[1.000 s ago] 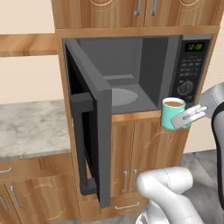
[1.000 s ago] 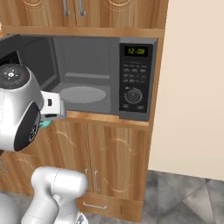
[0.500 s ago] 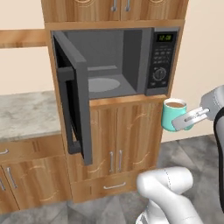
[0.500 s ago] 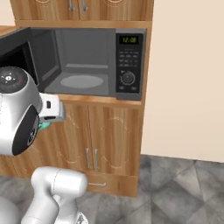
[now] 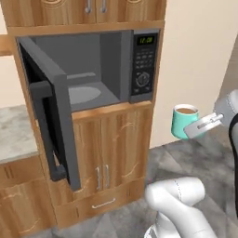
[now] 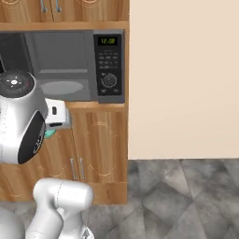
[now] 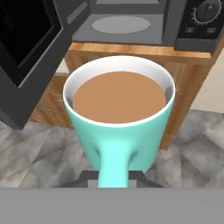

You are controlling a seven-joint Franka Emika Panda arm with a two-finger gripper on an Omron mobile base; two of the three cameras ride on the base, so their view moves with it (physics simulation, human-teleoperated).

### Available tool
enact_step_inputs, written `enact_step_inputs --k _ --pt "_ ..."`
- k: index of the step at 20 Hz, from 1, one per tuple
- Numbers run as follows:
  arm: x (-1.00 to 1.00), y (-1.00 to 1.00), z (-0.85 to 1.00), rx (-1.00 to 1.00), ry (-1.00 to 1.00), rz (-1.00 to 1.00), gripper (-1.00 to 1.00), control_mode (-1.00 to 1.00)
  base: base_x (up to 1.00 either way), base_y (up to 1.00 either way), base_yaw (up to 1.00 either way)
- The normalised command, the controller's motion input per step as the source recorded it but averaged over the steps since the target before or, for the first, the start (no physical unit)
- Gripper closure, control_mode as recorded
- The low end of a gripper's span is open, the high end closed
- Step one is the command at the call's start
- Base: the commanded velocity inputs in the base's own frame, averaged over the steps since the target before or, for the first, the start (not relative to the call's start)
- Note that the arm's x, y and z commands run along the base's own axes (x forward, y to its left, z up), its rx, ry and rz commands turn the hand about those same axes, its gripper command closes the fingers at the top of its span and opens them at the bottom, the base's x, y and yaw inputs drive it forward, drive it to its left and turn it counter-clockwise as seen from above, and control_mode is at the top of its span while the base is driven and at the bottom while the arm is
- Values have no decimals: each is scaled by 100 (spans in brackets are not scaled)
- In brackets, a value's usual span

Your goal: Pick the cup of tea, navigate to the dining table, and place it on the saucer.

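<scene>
Cup of tea (image 5: 184, 122) hangs upright in the fingers (image 5: 201, 125), shut on its handle, right of the microwave (image 5: 93, 74). The scene has slid left: your base is driving away.

Right base view: bare wall (image 6: 184, 79), open floor ahead.

Hand view: tea level, microwave door (image 7: 30, 57) near at left.

The white arm rises from its base and reaches forward at mid-height, wrist level, the gripper (image 5: 201, 126) clamped on the handle of the cup of tea (image 5: 183, 121), held upright in the air
</scene>
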Motion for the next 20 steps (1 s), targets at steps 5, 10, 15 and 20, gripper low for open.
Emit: enact_step_inputs --k 5,10,15,20 --pt "0 0 0 0 0 0 100 100 0 0 -92" --pt "0 0 0 0 0 0 100 100 0 0 -97" --pt "0 0 0 0 0 0 100 100 0 3 -99" --pt "0 0 0 0 0 0 100 100 0 8 -100"
